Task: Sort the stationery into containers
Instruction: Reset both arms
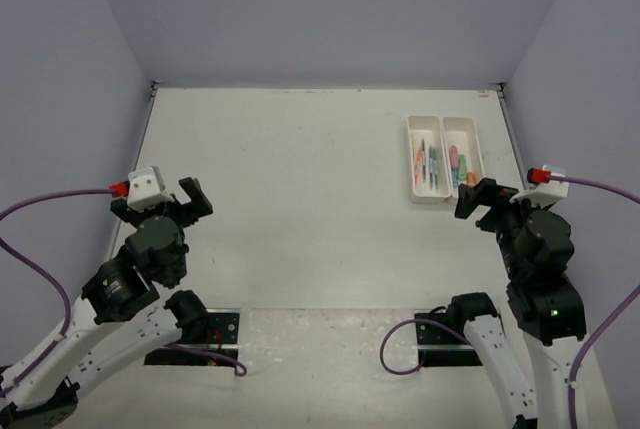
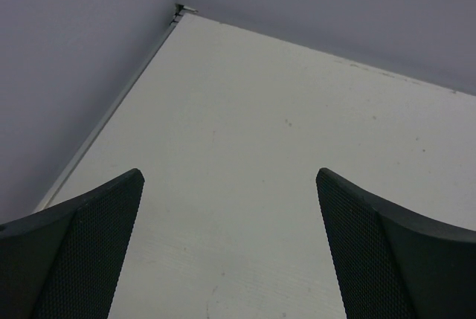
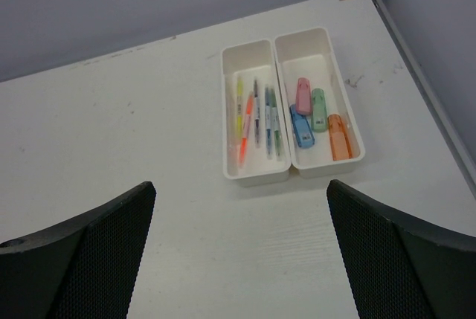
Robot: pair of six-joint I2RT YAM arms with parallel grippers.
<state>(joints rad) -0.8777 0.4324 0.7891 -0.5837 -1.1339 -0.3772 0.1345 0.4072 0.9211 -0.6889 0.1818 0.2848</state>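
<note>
1. Lying side by side at the far right of the tabletop (image 1: 300, 199), two white trays are seen with their long walls touching.
2. The left tray (image 3: 256, 178) is filled with thin pens: a yellow pen (image 3: 239, 107), an orange pen (image 3: 246, 127), a grey pen (image 3: 256, 111) and two blue-green pens (image 3: 271, 122) are laid lengthwise, close together.
3. The right tray (image 3: 331, 168) is occupied by stubby markers: a pink marker (image 3: 303, 96) and a green marker (image 3: 319, 109) are placed side by side, a blue marker (image 3: 301, 127) is set just below the pink one, and an orange marker (image 3: 339, 137) is laid by the tray's near right corner.
4. The right end effector (image 3: 239, 185) is held wide open, gripping nothing, just short of the trays' near ends.
5. The left end effector (image 2: 229, 178) is likewise held wide open and gripping nothing, well apart from the trays, over the left side of the tabletop near the left wall (image 2: 74, 51).
</note>
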